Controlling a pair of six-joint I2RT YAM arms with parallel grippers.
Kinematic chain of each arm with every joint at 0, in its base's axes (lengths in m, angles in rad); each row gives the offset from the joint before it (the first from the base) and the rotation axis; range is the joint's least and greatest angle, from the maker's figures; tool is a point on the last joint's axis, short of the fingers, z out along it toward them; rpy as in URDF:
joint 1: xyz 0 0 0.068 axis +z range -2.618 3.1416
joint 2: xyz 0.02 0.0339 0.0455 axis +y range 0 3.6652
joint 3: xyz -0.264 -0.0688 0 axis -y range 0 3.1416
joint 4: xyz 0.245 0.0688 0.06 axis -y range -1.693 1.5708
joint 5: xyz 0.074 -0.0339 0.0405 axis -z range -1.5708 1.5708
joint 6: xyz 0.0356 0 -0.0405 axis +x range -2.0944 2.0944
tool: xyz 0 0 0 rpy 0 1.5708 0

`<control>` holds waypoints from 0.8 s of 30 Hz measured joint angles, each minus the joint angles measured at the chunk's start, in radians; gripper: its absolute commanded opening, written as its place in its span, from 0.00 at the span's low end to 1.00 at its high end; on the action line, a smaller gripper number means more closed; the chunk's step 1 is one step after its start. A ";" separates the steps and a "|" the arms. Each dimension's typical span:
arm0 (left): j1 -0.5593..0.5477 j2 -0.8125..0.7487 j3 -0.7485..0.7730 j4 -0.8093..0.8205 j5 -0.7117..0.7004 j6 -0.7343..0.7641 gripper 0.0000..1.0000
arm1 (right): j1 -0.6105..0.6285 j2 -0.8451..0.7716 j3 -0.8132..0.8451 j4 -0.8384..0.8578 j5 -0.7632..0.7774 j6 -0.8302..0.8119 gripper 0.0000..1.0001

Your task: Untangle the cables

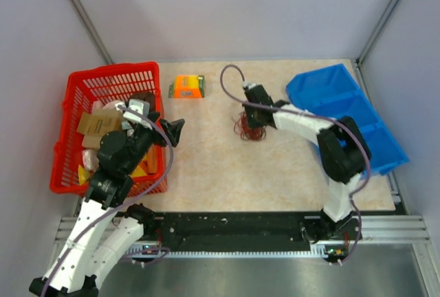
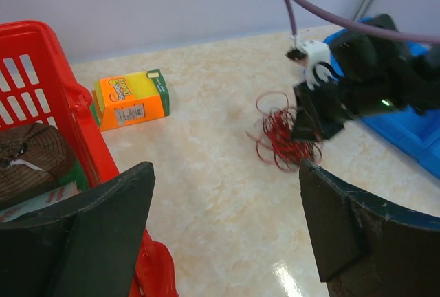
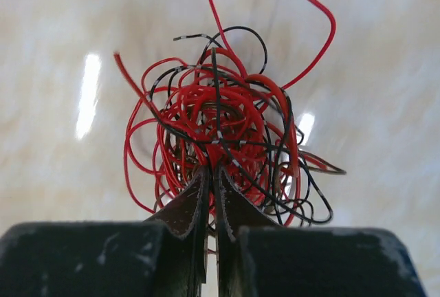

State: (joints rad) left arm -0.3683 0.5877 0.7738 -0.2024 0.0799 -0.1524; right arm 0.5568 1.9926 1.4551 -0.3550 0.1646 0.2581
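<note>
The cables are a small tangled bundle of thin red and black wires on the beige table, mid-right. In the right wrist view the cables fill the middle. My right gripper is shut on strands at the near side of the bundle; it shows in the top view and in the left wrist view over the cables. My left gripper is open and empty, well left of the bundle beside the red basket; in the top view it points right.
A red basket with several packets stands at the left. An orange and green box lies at the back, also in the left wrist view. A blue bin stands at the right, behind the right arm.
</note>
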 measured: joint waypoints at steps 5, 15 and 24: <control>0.000 0.021 0.000 0.000 0.016 -0.006 0.87 | 0.162 -0.388 -0.430 0.071 -0.090 0.109 0.05; -0.001 0.161 0.002 0.001 0.187 -0.061 0.79 | 0.274 -0.835 -0.858 0.233 -0.350 0.330 0.71; -0.153 0.417 0.229 -0.111 0.419 -0.150 0.75 | 0.073 -1.167 -0.858 0.154 -0.283 0.307 0.66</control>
State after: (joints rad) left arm -0.5213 1.0046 1.0023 -0.3134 0.4988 -0.3027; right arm 0.6296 0.8253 0.5972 -0.2005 -0.1184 0.5648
